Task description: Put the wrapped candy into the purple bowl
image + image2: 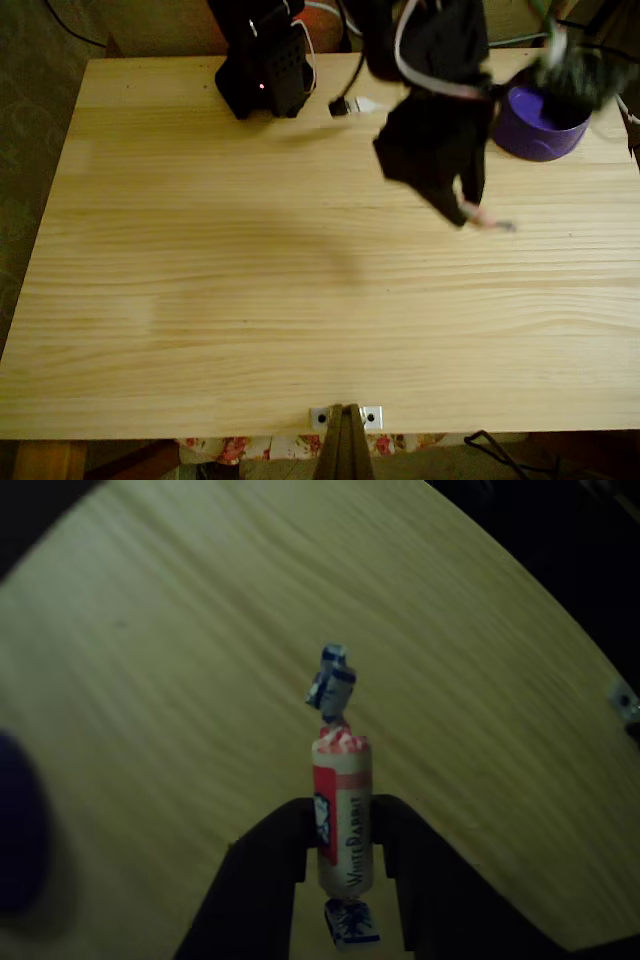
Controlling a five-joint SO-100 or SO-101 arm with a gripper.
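The fixed view looks almost straight down on my desk [250,300] from well above, wide enough to take in nearly the whole top. My base sits at the upper edge of the picture and a small metal bracket [345,416] at the lower edge. The purple bowl [540,125] lies near the upper right corner.

The other view sits very close behind my hand [345,845], looking past my fingers [265,875] and down at the wood. The wrapped candy [343,820] stands large in the middle.

Both views share the desk's grain around my hand. A bracket [625,702] also shows at the desk's edge in the close view.
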